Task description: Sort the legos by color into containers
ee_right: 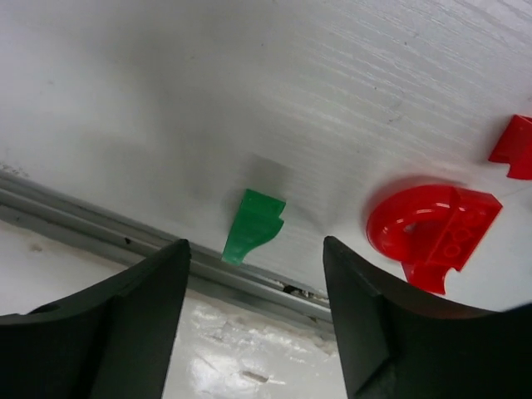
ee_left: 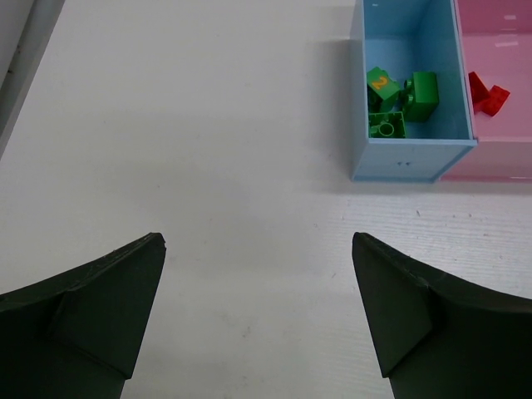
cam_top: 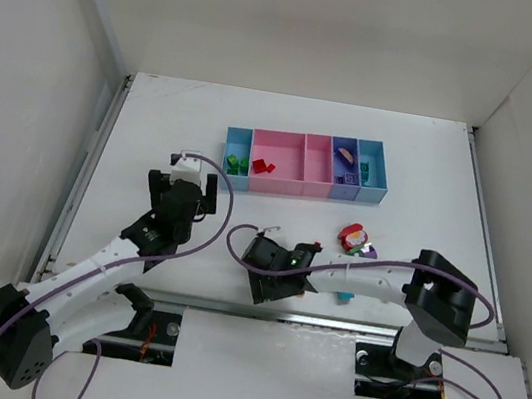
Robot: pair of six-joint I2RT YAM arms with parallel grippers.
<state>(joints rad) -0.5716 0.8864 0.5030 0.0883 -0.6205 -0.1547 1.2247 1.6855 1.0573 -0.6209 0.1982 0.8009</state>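
Left claw (ee_left: 258,239) is hanging over bare table (ee_left: 208,166) just off the left end of the row of containers (cam_top: 287,192). Its jaws are spread wide and there's nothing between them. From that wrist I'm looking straight into the row's light blue end bin (ee_left: 411,158), and I count three green bricks (ee_left: 420,91) in it, one with a yellow "2" on top. In the wide pink bin (ee_left: 499,158) next along the row are a couple of red pieces (ee_left: 489,91).

The right claw (ee_right: 256,243) is on the near side of the row, well apart from it and low over the table. The jaws are parted and a small green wedge (ee_right: 252,226) lies flat between them. I see daylight on both sides of it, so neither finger is touching and nothing is gripped. A red arch (ee_right: 432,229) lies on that same near side of the row, and another red bit (ee_right: 515,150) is cut off at the picture's edge.

From above, a small heap of loose legos (cam_top: 354,240) in red, green and purple sits near the row's right end, on its near side.
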